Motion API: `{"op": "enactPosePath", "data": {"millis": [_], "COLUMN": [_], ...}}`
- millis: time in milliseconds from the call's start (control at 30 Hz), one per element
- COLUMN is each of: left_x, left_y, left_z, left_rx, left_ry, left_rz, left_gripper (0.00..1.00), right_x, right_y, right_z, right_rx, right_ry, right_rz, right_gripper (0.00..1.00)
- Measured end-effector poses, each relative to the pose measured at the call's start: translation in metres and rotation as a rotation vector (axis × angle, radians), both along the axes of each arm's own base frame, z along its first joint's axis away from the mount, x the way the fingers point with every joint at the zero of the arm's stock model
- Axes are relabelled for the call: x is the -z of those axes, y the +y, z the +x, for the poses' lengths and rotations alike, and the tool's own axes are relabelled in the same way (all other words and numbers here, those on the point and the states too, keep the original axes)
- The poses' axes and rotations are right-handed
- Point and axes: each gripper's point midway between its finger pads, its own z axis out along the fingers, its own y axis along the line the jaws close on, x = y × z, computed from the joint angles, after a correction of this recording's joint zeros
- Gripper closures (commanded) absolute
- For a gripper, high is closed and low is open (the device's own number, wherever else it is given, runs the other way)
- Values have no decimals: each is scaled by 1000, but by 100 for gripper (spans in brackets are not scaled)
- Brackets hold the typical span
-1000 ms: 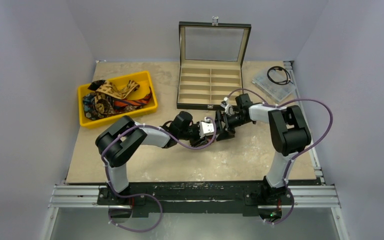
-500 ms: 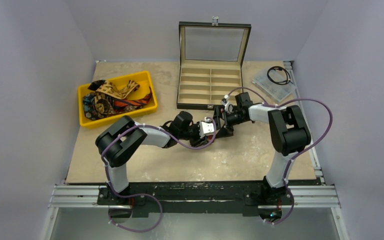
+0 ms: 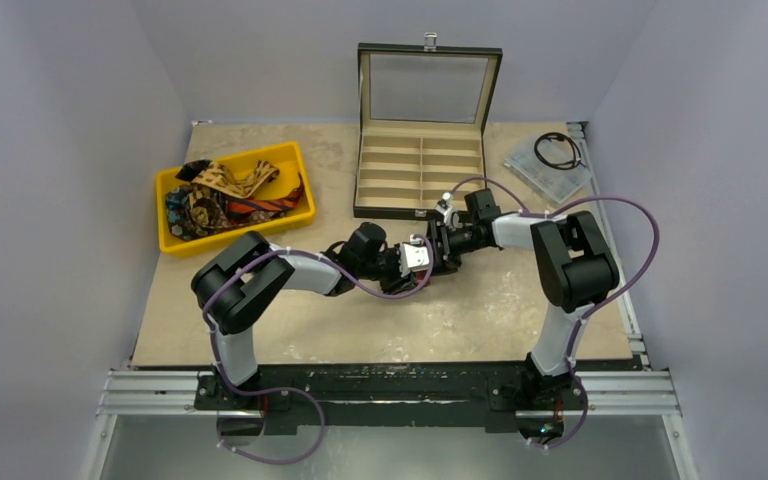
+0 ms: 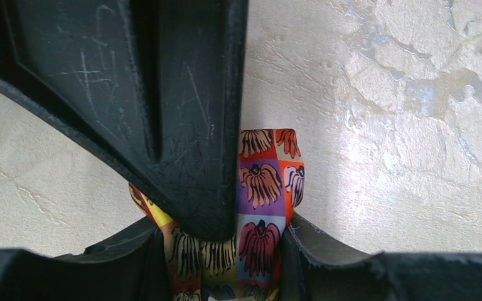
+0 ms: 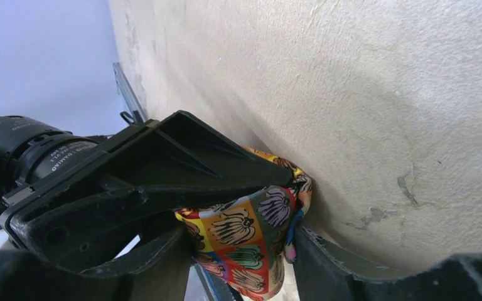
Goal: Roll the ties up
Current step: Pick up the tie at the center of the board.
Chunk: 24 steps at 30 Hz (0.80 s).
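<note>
while floral tie point(image 4: 262, 188) is held: roll tight w/ edges flush, no slack
left gripper point(image 4: 223, 248): clenched on tie
right gripper point(image 5: 238, 251): grasping same tie

The long cloth necktie point(image 4: 262, 207) has red, orange, purple and yellow squares. Each square has a flower drawn in black. The plastic tub point(image 3: 240, 229) at the far left is bright yellow.

Floral tie point(image 4: 262, 207) noted as smooth printed cloth, slight sheen. Fingers point(image 4: 163, 94) recorded as matt black plastic, scratched. Table point(image 4: 383, 125) seen rough, mottled.
</note>
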Motion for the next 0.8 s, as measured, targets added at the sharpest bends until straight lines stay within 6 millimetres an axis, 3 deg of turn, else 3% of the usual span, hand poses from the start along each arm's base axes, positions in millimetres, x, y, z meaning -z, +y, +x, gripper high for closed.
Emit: {"op": "enactPosePath", "data": {"millis": [67, 167, 300, 333, 433, 567, 633, 667, 733, 800], "left_x": [0, 0, 0, 0, 0, 0, -1, 0, 0, 0], "left_y": [0, 0, 0, 0, 0, 1, 2, 3, 5, 7], "left_z": [0, 0, -1, -1, -2, -1, -2, -3, -4, -2], "left_rx": [1, 2, 4, 4, 4, -5, -10, -15, -28, -44], "left_ry": [1, 2, 7, 9, 14, 19, 23, 28, 39, 47], "left_rz": [0, -1, -2, -2, -3, -16, -25, -27, -29, -32], "left_gripper": [100, 100, 100, 96, 67, 41, 22, 9, 1, 0], "right_x": [0, 2, 1, 1, 1, 1, 2, 2, 2, 2], "right_y": [-1, -2, -2, -2, -3, -3, -4, -4, -4, -4], "right_z": [-2, -5, -7, -7, -7, -7, -8, -9, -10, -11], "right_rx": [-5, -19, -30, -30, -29, -32, -35, -38, -41, -44], "right_ry": [3, 2, -4, -3, -3, -2, -3, -2, -1, -3], "right_rz": [-1, -3, 6, 6, 6, 4, 2, 1, 1, 3], "right_gripper": [39, 58, 100, 100, 100, 100, 100, 100, 100, 100]}}
